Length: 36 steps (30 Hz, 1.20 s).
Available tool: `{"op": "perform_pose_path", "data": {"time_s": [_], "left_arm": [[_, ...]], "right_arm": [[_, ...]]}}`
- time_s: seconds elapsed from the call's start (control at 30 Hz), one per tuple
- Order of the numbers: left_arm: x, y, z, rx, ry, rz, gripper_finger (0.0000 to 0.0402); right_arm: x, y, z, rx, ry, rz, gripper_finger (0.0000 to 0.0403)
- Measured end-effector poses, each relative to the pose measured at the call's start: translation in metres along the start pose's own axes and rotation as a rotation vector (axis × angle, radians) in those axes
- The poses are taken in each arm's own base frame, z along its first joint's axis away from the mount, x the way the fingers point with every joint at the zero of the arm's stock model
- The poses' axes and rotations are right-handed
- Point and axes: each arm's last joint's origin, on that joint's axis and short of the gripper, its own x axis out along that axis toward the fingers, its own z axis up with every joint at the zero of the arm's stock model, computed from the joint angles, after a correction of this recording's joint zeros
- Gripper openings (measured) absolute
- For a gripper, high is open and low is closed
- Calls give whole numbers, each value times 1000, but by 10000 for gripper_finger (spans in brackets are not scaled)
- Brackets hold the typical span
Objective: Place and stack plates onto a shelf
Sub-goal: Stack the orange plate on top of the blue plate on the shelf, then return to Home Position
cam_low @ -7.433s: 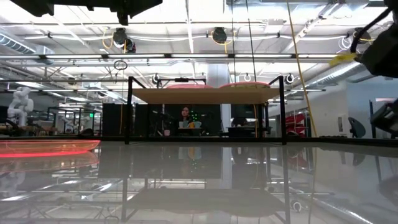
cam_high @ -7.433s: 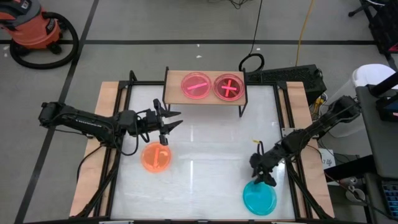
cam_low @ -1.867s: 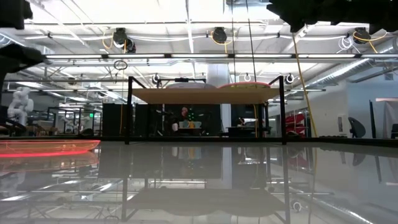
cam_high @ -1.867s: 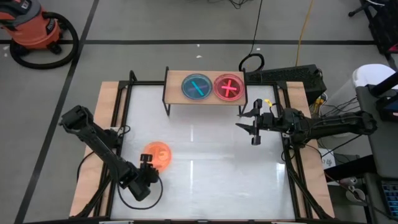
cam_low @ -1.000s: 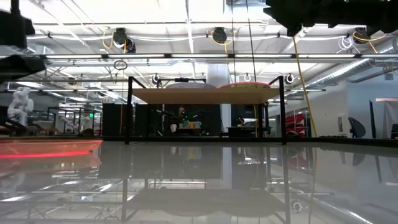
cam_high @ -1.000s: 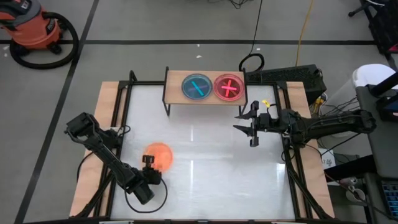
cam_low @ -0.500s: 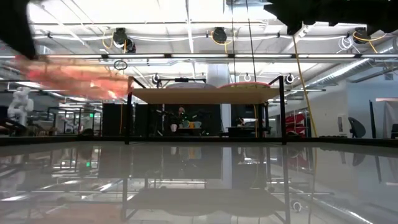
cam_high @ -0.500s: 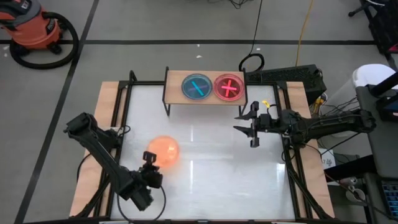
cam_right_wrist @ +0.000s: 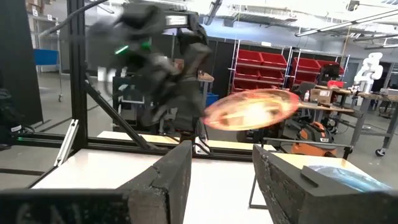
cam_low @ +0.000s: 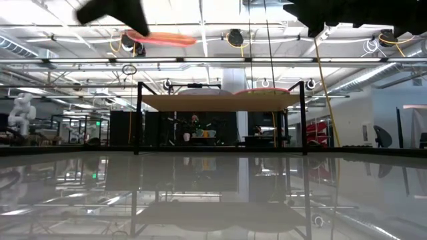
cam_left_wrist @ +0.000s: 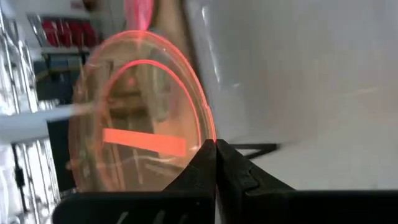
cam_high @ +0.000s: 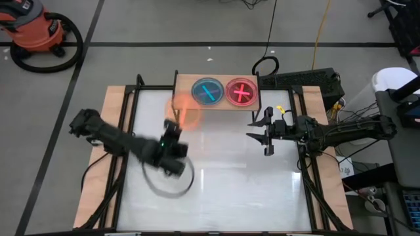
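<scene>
An orange plate with one divider ridge hangs in the air just off the left end of the shelf, and my left gripper is shut on it. In the low view the orange plate floats higher than the shelf board. A cyan plate and a pink plate lie side by side on the shelf. My right gripper hovers open with nothing in it, in front of the shelf's right end, pointing toward the table's left. My left gripper pinches the orange plate's rim between its two shut fingers, on the plate's near edge. The fingers reach from the near left toward the shelf. The plate is lifted clear of table and shelf, close to level, sticking out beyond the fingertips.
The white tabletop has wood strips along its left and right edges. The shelf stands on thin black legs at the table's far edge. An orange vacuum and cables lie on the floor beyond.
My left gripper, shut on the orange plate, has raised it off the table near the left front and now holds it out toward the shelf's left end. The plate now hangs above shelf height. My right gripper has moved up and toward the far edge.
</scene>
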Motion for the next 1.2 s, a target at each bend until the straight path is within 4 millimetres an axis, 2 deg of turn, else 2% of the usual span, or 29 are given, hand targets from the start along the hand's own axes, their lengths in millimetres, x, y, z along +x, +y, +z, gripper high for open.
{"op": "perform_pose_path", "data": {"time_s": [0.13, 0.27, 0.37, 0.47, 0.63, 0.83, 1.0, 1.2], "left_arm": [[42, 50, -2, -67, -9, -57, 0], [79, 97, -5, -195, -146, -108, 0], [101, 120, -10, -233, -257, -134, 0], [121, 135, -14, -254, -343, -157, 0], [156, 139, -21, -271, -337, -229, 0], [187, 132, -24, -227, -264, -264, 0], [193, 132, -27, -224, -252, -276, 17], [191, 131, -29, -260, -246, -300, 84]], "right_arm": [[0, 0, 0, 1, 1, 0, 152], [0, 0, -1, 0, 12, 2, 152], [0, 0, -2, -1, 24, 4, 152], [0, 0, -5, -2, 47, 6, 152], [0, 1, -8, -3, 82, 10, 152], [-1, 1, -10, -4, 99, 8, 152], [-1, 1, -11, 9, 117, 9, 152], [-1, 0, -12, 18, 124, -26, 152]]}}
